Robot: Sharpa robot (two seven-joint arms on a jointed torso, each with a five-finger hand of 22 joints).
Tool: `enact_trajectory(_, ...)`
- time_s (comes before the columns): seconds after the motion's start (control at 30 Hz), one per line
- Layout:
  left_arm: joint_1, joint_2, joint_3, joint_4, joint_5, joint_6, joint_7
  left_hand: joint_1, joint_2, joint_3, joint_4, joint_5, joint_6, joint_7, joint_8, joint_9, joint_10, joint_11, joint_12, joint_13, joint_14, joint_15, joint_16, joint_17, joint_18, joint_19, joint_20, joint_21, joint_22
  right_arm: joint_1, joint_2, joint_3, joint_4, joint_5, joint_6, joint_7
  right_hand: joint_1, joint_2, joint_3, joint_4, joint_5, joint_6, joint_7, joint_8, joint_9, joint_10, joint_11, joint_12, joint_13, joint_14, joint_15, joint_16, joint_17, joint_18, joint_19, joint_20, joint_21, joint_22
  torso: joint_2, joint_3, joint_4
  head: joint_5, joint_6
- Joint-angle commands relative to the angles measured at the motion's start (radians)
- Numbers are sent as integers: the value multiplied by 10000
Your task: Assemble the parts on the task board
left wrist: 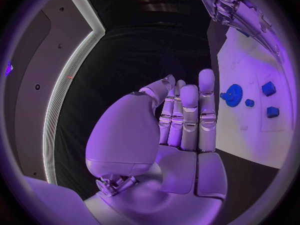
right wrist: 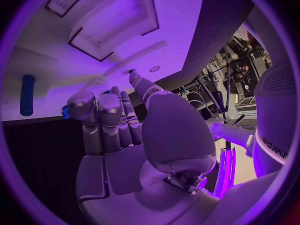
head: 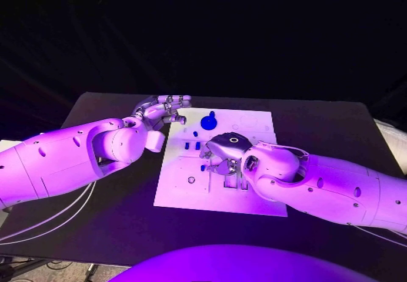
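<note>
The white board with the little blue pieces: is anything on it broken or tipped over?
Nothing stands out. The task board lies flat on the table, and the blue gear and small blue parts rest on it, whole as far as can be seen.

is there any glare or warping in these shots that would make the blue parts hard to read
Head view: purple light washes everything, yet the blue gear stands out against the task board; the right hand covers the board's middle. Left wrist view: fisheye bends the board edge, but the gear and small blue blocks read clearly beside the left hand. Right wrist view: the right hand hides most of one blue piece.
</note>
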Motion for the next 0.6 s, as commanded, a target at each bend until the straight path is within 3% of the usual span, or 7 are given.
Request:
enact_trajectory(0.03,5,2,6,13,-42,220,-4,28,75,33,-23,1,-34,27,32,4,-57,11,45,17,-72,-7,-62,-24,107,-22,-62,-57,-15,16,-321,66,332,214,-804,72,151,79,-43,-25,66,130,-6,76,18,177,-35,128,14,68,-23,38,20,132,59,-31,26,62,-1,-7,-2,-46,-5)
enact_trajectory(0.23,5,-23,6,39,-43,259,-12,28,75,33,-23,1,-34,27,32,4,-57,11,45,17,-72,-7,-62,-24,107,-22,-62,-57,-15,308,-1179,213,746,701,-493,-18,176,27,-81,-71,81,182,-116,37,9,349,-149,326,-4,99,-90,25,-33,137,72,-102,11,46,1,-12,-15,-136,33)
enact_trajectory(0.4,5,-50,6,81,-70,284,-4,26,75,34,-25,1,-38,29,30,3,-68,14,48,18,-91,-4,-84,-61,106,-26,-61,-64,-18,657,-1849,266,590,1106,-100,-63,83,-188,-324,-100,237,133,-152,-28,-13,183,-141,374,-45,51,-81,-92,-187,145,-11,-127,-92,-64,-1,-14,-11,-214,78)
enact_trajectory(0.6,5,-62,6,95,-79,293,7,26,75,34,-25,1,-38,29,30,3,-68,14,48,18,-91,-4,-84,-61,106,-26,-61,-64,-18,776,-2071,278,291,1125,117,-70,95,-203,-511,-114,332,93,-173,-47,-23,-49,-67,374,-51,7,-26,-190,-323,161,-84,-96,-185,-164,9,-3,-4,-262,131)
